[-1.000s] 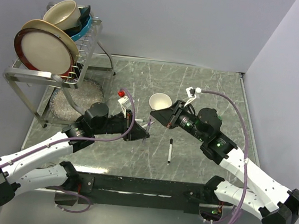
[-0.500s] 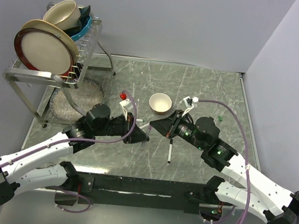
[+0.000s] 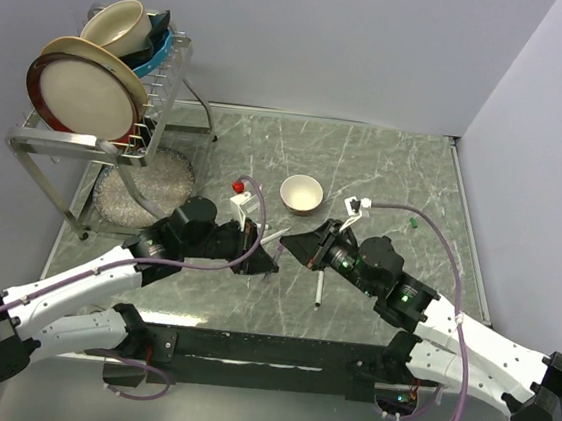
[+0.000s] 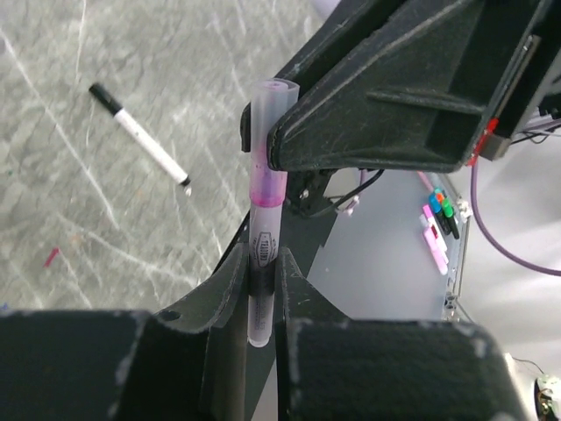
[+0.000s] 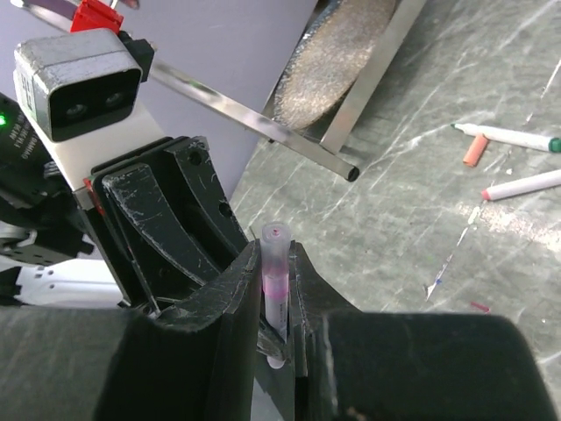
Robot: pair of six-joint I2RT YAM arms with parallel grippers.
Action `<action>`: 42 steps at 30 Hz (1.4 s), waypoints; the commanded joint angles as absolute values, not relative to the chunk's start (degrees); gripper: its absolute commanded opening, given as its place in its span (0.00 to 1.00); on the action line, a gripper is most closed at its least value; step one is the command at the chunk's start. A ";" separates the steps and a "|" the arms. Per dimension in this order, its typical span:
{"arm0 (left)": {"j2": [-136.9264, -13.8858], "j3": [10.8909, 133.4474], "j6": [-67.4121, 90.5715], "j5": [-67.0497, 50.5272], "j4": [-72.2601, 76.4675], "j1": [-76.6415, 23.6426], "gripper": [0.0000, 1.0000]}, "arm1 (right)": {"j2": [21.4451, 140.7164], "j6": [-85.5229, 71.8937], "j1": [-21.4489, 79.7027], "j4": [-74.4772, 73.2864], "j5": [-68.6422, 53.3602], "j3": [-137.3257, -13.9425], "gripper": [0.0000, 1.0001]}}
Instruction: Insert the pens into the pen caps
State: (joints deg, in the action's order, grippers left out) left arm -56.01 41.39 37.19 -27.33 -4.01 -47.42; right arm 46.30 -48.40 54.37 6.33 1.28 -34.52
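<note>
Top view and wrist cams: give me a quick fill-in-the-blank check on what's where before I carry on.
1. The left gripper and right gripper are both shut on one pen with a ___ band.
2. The loose pen lying on the table has a ___ end.
3. The dish rack stands at the table's far ___ corner.

Missing words: pink; black; left.
</note>
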 commanded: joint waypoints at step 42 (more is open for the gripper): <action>-55.11 52.38 35.86 -35.06 5.71 -31.20 0.01 | 48.43 -50.27 69.70 18.47 -1.77 -33.30 0.00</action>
